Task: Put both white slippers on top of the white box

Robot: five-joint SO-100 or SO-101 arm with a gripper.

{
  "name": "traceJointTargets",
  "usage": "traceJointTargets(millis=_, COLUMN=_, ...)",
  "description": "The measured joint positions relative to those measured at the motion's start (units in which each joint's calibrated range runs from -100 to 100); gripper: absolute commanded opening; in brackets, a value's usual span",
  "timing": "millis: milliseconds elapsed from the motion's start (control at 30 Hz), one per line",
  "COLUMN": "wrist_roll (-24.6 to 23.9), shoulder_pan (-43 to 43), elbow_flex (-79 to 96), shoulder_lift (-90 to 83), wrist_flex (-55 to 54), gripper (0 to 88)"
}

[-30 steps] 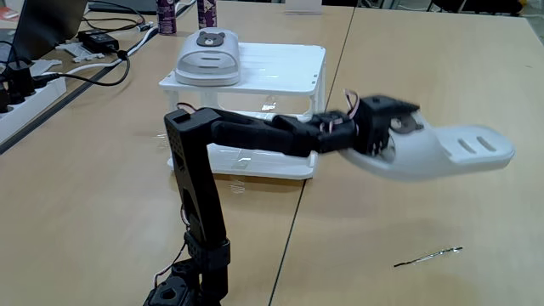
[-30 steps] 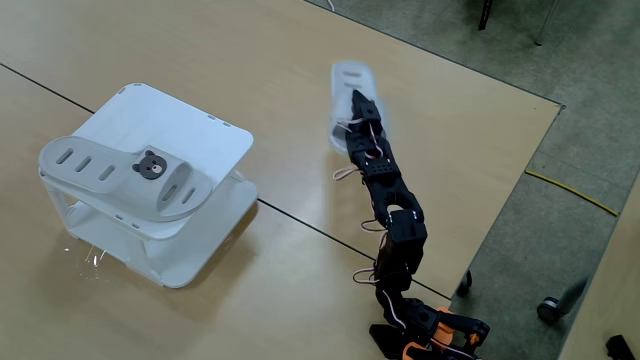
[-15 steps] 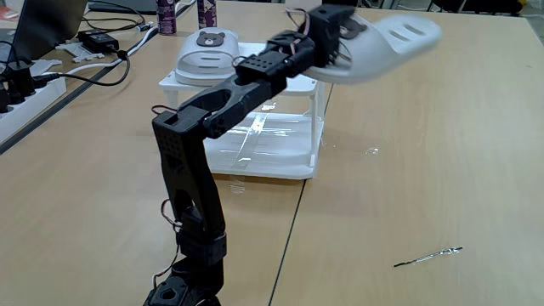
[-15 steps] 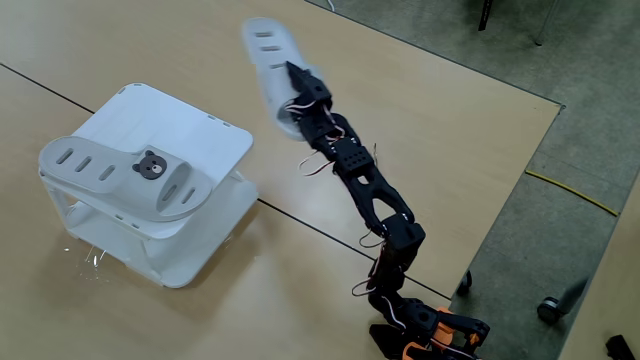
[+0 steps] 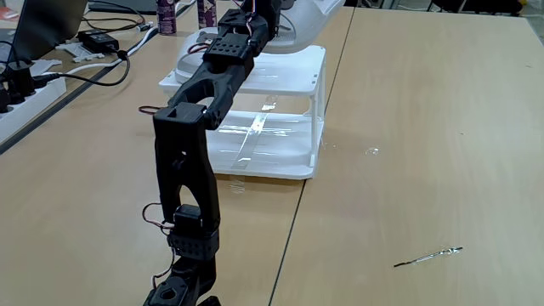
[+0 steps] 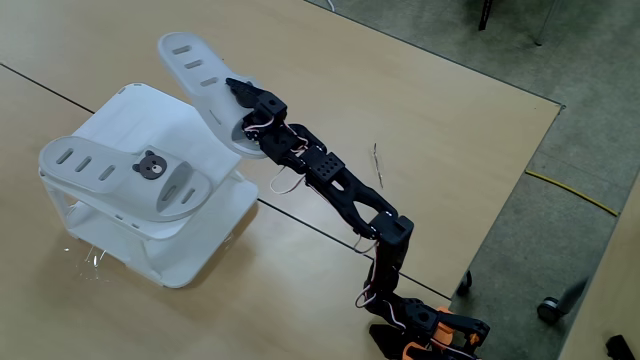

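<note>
White slipper [image 6: 200, 75] in tool [image 6: 238, 100], cropped above.

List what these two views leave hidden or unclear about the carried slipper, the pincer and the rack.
- Carried slipper: in one fixed view, its heel end is cut off by the top edge.
- Pincer: one fingertip is hidden by the slipper.
- Resting slipper: mostly hidden behind the arm in the low fixed view.
- Rack: lower shelf contents unclear through glare.
</note>
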Motion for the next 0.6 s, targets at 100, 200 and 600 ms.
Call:
traceJointTargets(millis=100, wrist_roll=0.0, shoulder_pan=0.45, elbow_flex=-0.81, shoulder_lift=2.89, wrist_flex=0.0, gripper=0.8)
traceJointTargets(millis=200, wrist_roll=0.0, shoulder_pan=0.0, elbow_flex=-0.99, shoulder_lift=5.94, wrist_flex=0.0, gripper=0.8)
traceJointTargets(millis=600, wrist_roll=0.0, shoulder_pan=-4.34, elbow_flex=-21.02, shoulder_lift=22.35, wrist_flex=0.0, gripper=0.8)
